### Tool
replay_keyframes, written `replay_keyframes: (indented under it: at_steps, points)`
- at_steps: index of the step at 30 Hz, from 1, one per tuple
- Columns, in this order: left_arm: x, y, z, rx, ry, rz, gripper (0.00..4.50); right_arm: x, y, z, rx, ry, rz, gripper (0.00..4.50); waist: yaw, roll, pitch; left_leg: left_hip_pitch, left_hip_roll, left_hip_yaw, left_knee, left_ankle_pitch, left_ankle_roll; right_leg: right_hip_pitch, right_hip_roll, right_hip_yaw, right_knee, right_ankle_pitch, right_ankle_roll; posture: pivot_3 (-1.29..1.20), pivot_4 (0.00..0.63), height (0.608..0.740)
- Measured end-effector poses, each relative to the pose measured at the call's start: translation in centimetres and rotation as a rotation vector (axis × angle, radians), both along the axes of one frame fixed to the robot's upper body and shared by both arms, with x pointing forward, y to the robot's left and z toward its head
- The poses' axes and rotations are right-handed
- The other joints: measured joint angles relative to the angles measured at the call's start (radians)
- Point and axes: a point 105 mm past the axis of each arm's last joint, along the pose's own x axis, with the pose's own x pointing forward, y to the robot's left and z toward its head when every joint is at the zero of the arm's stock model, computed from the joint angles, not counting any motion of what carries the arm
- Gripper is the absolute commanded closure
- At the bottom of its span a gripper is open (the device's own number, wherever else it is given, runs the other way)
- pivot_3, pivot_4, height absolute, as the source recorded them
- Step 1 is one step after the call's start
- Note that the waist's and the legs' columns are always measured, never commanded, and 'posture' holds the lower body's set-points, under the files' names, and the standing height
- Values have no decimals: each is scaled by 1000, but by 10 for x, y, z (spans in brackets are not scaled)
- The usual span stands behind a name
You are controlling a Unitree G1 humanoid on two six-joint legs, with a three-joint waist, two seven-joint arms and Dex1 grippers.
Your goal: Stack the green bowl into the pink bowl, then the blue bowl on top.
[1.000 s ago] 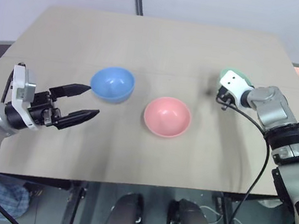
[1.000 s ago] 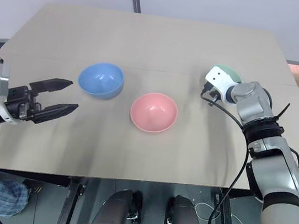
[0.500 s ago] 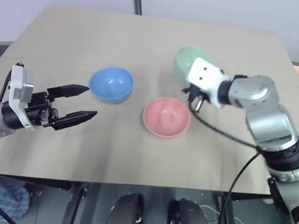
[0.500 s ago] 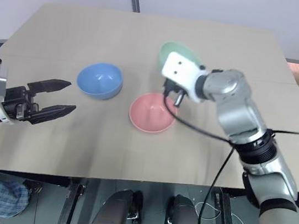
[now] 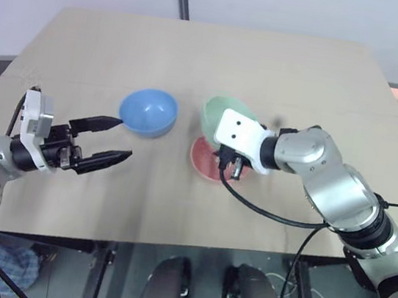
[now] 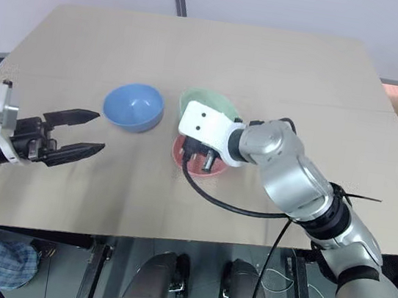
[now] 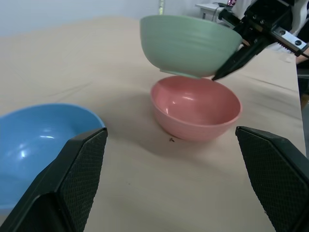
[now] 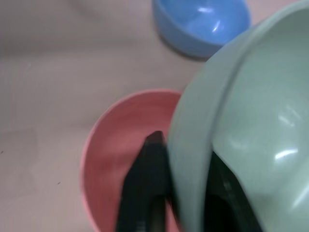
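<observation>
Right now the green bowl (image 7: 189, 45) hangs in the air just above the pink bowl (image 7: 197, 108), not yet seated in it, with a sliver of space between the two in the left wrist view. The right gripper (image 8: 181, 186) is grasping the green bowl by its rim, one black finger (image 8: 147, 183) against the outer wall and the other inside, and the bowl sits slightly tilted over the pink one's far side. On the head views the pink bowl rests near the middle of the table (image 5: 219, 55), mostly covered by the green bowl and the right wrist. The blue bowl (image 5: 149, 111) stands upright on the table at about 9 o'clock from the pink bowl, near it but apart. The left gripper (image 5: 114, 138) hovers above the table at roughly 7 o'clock from the blue bowl, jaws spread wide and released, holding nothing, its upper fingertip close to the blue bowl's rim.
</observation>
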Motion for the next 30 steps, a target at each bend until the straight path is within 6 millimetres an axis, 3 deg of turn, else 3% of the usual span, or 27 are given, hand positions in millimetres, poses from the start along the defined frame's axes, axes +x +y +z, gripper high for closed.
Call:
replay_keyframes:
  at_steps: [5,10,16,17,19,21,25,30]
  points:
    - [2,1,0,6,-6,1,0,-4,-2,-3,-13,4,13,87,0,0,0,0,0,0,0,0,0,0,0,0,0,0,0,0,150,740]
    - [3,3,-1,1,-4,5,0,-6,-9,-4,-14,53,5,38,0,-1,0,0,0,0,0,0,0,0,0,0,0,0,0,0,150,740]
    - [3,3,-1,1,-2,4,0,-4,-31,15,40,91,-53,38,2,-2,1,0,0,0,0,0,0,0,0,0,0,0,0,0,150,740]
    - [4,3,-2,6,-6,11,0,-12,-47,24,166,214,-81,38,3,-3,1,0,0,-1,0,0,0,0,0,-1,-1,0,0,0,150,740]
    - [5,3,-3,11,-6,23,0,-14,-54,27,218,250,-86,38,3,-3,1,0,0,-1,-1,0,0,0,0,-1,-1,0,0,0,150,740]
    - [10,7,-10,30,-6,89,0,-23,-81,28,355,321,-96,38,12,-5,0,0,-1,-2,-1,-1,1,2,-1,-2,-2,0,0,0,150,740]
    - [16,7,-23,62,31,146,0,-28,-127,34,423,281,-163,38,24,-6,2,0,-1,-2,-1,-1,1,2,-1,-2,-2,0,0,0,150,740]
    - [30,7,-27,128,29,208,0,-43,-154,49,507,249,-154,38,25,-6,2,1,0,-3,-1,-3,5,2,0,-1,-1,-1,2,0,150,740]
